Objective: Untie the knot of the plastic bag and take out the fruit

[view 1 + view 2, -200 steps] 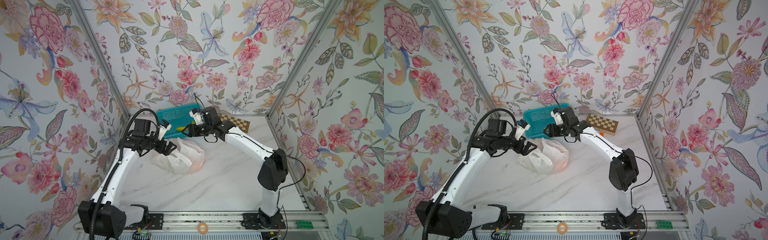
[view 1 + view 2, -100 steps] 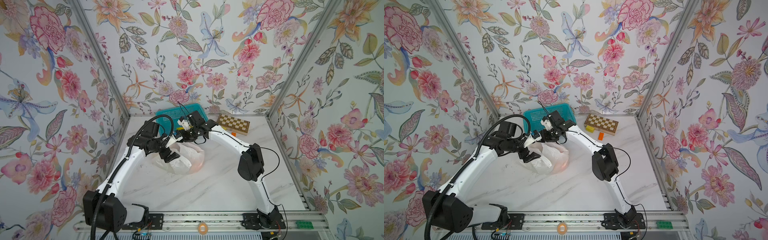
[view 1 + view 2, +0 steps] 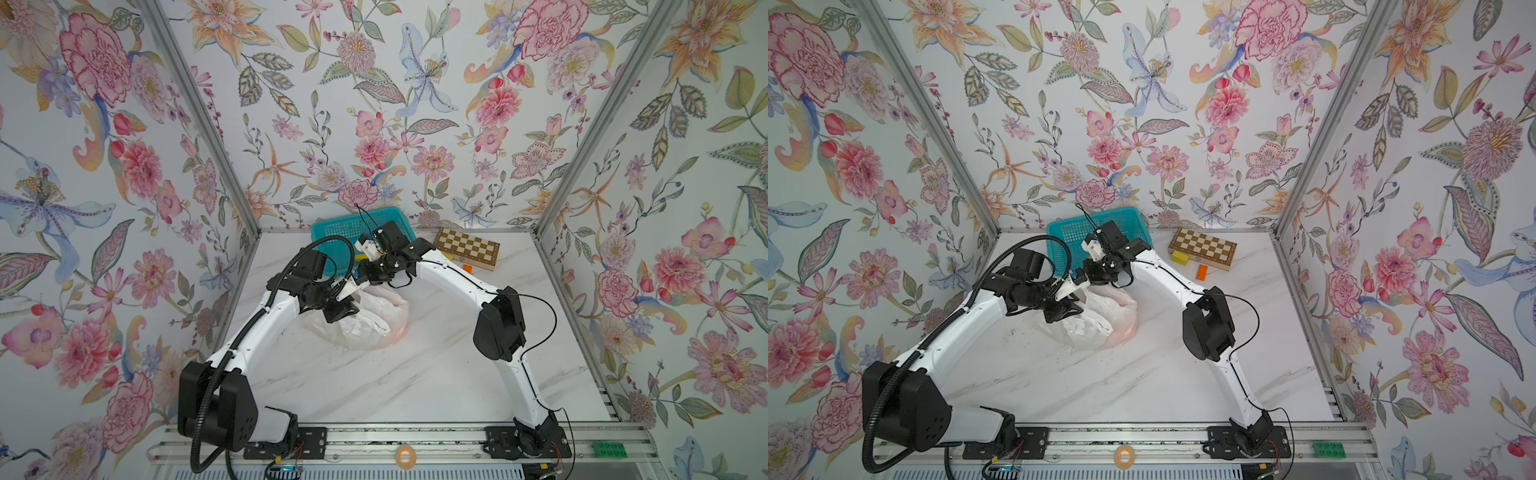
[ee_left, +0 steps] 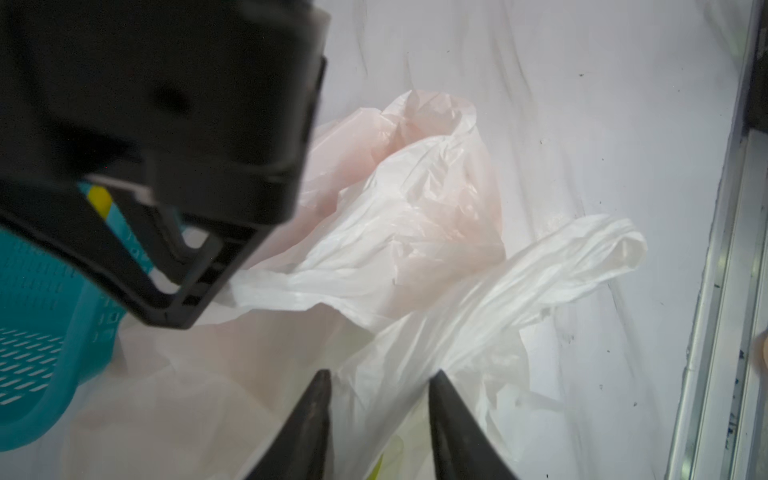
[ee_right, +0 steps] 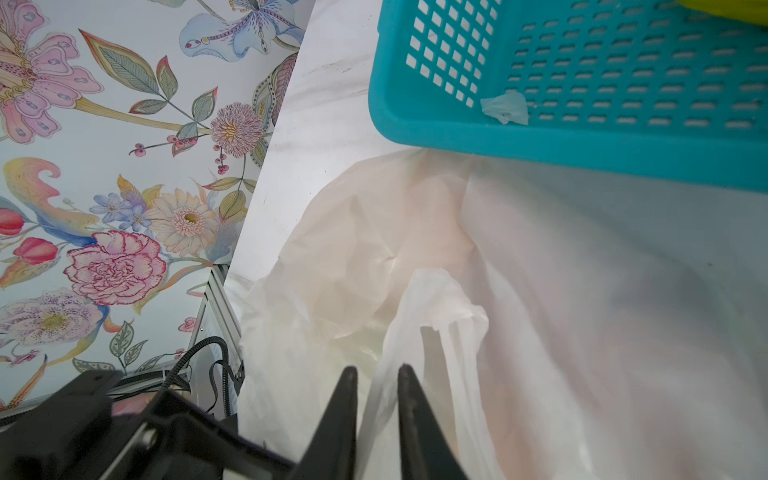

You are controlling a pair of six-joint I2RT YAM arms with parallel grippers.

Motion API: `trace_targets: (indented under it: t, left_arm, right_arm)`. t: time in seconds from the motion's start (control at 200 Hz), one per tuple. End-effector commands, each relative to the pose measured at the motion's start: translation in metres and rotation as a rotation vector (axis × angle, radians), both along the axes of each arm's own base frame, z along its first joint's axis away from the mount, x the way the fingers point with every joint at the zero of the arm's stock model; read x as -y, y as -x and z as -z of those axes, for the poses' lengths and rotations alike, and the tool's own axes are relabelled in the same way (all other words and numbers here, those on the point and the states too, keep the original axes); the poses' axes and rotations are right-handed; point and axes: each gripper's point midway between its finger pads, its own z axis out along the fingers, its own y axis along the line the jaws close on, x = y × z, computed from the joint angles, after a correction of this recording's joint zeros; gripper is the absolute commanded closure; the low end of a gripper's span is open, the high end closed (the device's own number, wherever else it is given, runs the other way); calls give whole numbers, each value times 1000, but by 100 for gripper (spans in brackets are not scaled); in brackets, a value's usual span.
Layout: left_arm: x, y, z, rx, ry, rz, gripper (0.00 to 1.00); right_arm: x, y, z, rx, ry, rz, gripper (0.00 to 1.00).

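fruit [image 3: 1126, 329]: only a faint orange tint through the plastic bag [image 3: 1100, 328]; pieces not countable. knot: not made out in any view (left gripper [image 3: 345, 311] sits over that part in both top views). left wrist view: whether its fingers [image 4: 316, 419] pinch the film between them, unclear; their bases cut by the frame edge. teal basket [image 3: 332, 228] partly behind the right arm.

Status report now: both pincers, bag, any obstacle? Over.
Right pincer closing on plastic bag handle. Left pincer astride bag plastic, grip unclear. Fruit inside, knot not seen. Teal basket beside bag.
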Motion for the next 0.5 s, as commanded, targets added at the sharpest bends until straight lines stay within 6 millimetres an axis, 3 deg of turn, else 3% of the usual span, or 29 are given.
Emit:
trace_targets:
  t: [0.0, 0.08, 0.245, 0.495]
  left_arm:
    - [3, -1, -9, 34, 52, -58, 95]
    - [2, -4, -17, 79, 106, -132, 100]
    - [-16, -22, -48, 171, 227, -407, 100]
    - [-47, -46, -76, 113, 369, -817, 100]
  right_arm:
    - [2, -1, -2, -7, 8, 15, 89]
    - [7, -6, -11, 1, 6, 50, 93]
    - [22, -11, -36, 66, -3, 97, 97]
    - [59, -12, -71, 150, -76, 208, 97]
